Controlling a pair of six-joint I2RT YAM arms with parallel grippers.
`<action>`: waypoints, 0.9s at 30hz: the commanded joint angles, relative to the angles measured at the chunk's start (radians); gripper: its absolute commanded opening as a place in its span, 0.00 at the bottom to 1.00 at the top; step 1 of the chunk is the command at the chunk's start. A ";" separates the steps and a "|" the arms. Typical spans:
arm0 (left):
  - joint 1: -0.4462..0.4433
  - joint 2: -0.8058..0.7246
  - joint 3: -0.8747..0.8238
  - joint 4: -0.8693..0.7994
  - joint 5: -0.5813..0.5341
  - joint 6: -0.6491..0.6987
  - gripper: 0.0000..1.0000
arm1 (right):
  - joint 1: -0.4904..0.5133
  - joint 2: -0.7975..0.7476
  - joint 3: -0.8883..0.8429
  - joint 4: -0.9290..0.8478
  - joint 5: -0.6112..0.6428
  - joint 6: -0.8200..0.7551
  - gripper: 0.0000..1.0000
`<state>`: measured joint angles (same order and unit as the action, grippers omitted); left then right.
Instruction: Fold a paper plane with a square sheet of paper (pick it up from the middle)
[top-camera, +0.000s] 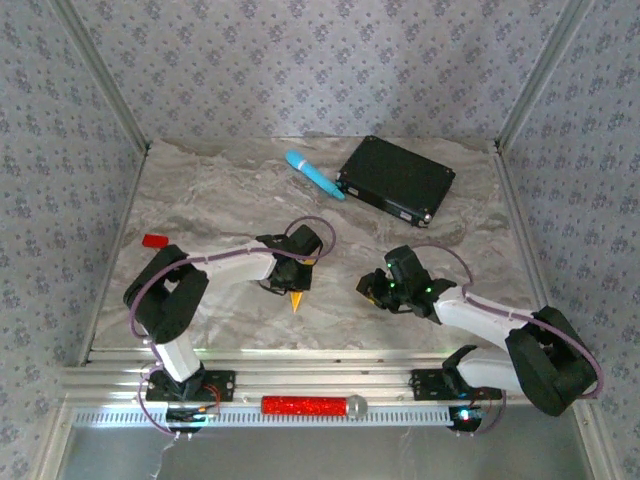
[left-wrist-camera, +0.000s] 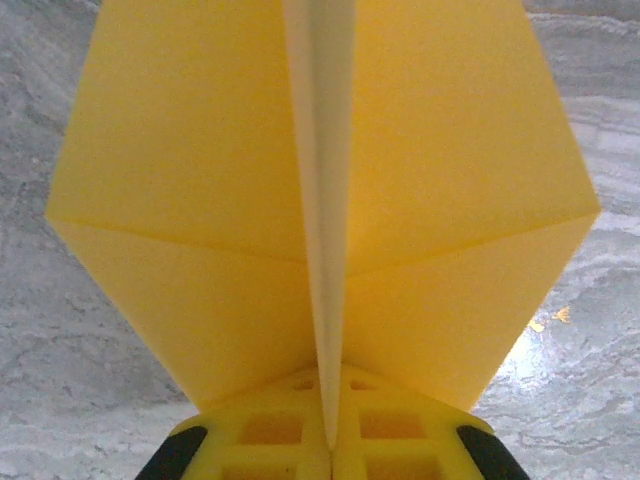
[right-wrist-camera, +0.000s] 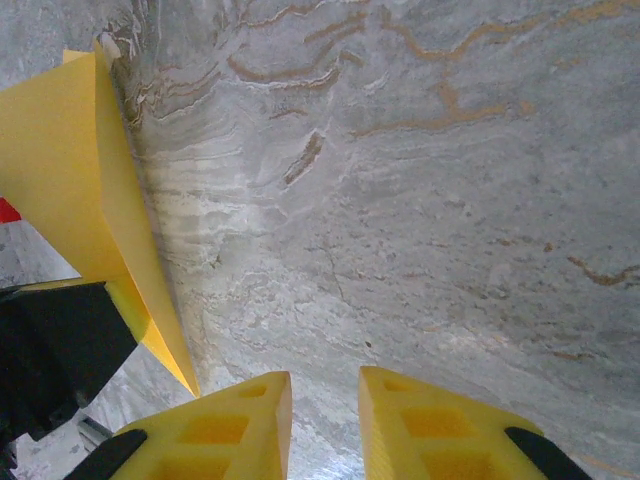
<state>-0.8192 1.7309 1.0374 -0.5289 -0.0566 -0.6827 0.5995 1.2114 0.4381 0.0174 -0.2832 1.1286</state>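
i'm pinching the paper (left-wrist-camera: 200, 200) by its crease in the left gripper (left-wrist-camera: 330, 445), keeping the fold shut; the right gripper (right-wrist-camera: 325, 420) is hovering empty, slightly parted, right of it.

No legible text, labels or numbers visible anywhere.

Was a yellow-orange paper plane (left-wrist-camera: 190, 200), creased down the centre, wings spread to both sides; sat pinched at the crease between the left fingers (left-wrist-camera: 270, 440).
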 joint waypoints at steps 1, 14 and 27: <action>0.003 0.021 0.023 -0.040 -0.005 -0.012 0.08 | -0.004 -0.010 -0.016 -0.010 0.018 -0.003 0.26; 0.001 0.050 -0.004 -0.028 -0.016 -0.017 0.16 | 0.001 0.008 -0.011 0.003 0.019 0.002 0.25; -0.024 0.053 -0.040 -0.039 -0.085 -0.078 0.37 | 0.002 0.031 -0.010 0.022 0.008 -0.005 0.26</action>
<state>-0.8360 1.7546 1.0355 -0.5163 -0.0929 -0.7284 0.5999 1.2358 0.4362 0.0273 -0.2832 1.1290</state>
